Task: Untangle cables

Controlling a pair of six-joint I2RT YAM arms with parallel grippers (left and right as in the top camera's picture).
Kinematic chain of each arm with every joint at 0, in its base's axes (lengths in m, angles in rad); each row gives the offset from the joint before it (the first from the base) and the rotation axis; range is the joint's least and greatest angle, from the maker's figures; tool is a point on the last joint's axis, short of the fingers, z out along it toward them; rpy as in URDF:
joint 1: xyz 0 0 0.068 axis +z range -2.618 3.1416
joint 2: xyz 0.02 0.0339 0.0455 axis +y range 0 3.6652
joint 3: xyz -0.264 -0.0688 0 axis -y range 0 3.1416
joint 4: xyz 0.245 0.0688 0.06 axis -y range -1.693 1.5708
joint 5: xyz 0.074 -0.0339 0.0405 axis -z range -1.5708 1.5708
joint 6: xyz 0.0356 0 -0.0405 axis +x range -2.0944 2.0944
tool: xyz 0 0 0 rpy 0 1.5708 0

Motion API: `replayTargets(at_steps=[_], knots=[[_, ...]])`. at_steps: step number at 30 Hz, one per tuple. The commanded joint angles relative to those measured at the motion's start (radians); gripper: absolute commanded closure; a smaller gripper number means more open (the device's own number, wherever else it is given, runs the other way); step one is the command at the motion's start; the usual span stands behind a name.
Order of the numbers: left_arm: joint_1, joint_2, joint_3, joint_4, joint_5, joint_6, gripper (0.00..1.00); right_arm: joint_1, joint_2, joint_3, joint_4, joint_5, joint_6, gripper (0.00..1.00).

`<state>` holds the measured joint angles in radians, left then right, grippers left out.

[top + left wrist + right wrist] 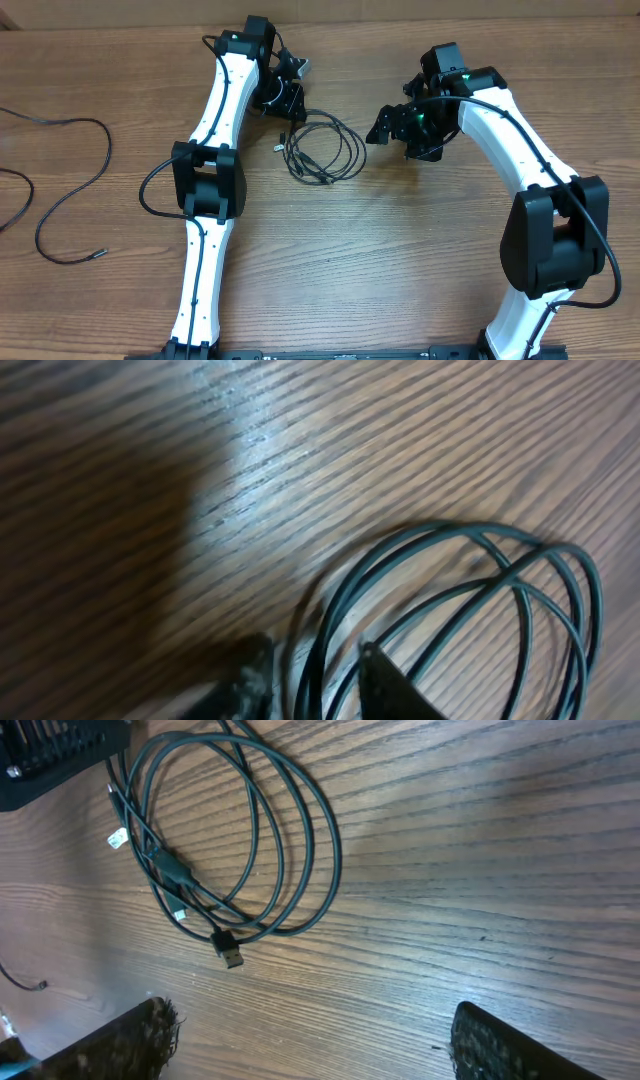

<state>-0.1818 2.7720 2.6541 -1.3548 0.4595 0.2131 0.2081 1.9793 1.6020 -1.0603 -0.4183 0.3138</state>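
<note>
Far L of the coil (322,148), a loose cable (38,235) lies in a slack curve on the bench (400,260), well apart from both arms. Left tool (288,100) sits at the coil's upper-L edge. In the wrist view, the left tool (315,670) has its fingers (385,685) apart w/ strands running btwn them, not pinched. The coil (250,830) lies flat btwn the tools, w/ several black loops & a silver plug tip (231,958) at its rim. Right tool (385,125) is just R of the coil, jaws wide apart, holding nothing.
</note>
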Motion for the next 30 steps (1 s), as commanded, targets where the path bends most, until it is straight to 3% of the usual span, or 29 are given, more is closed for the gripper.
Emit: replayTargets(at_steps=[1,4,5,10,12,18,30], knots=[[-0.002,0.023,-0.015,0.003,0.005,-0.012,0.78,-0.001,-0.036,0.015,0.002,0.014,-0.008,0.13],[-0.002,0.023,-0.015,0.003,0.005,-0.012,0.86,-0.001,-0.036,0.015,0.002,0.014,-0.008,0.13],[-0.002,0.023,-0.015,0.003,0.005,-0.012,0.96,-0.001,-0.036,0.015,0.002,0.014,-0.008,0.13],[-0.002,0.014,-0.001,-0.006,-0.052,-0.04,0.96,-0.001,-0.036,0.015,0.005,0.013,-0.008,0.13],[0.005,-0.056,0.089,-0.043,-0.096,-0.129,0.96,-0.001,-0.036,0.015,0.009,0.014,-0.008,0.13],[-0.026,-0.263,0.229,-0.088,-0.103,-0.169,0.96,-0.001,-0.036,0.015,0.022,0.013,-0.008,0.13],[-0.076,-0.549,0.229,-0.094,-0.103,-0.209,0.96,-0.001,-0.089,0.017,0.108,-0.109,-0.001,0.18]])
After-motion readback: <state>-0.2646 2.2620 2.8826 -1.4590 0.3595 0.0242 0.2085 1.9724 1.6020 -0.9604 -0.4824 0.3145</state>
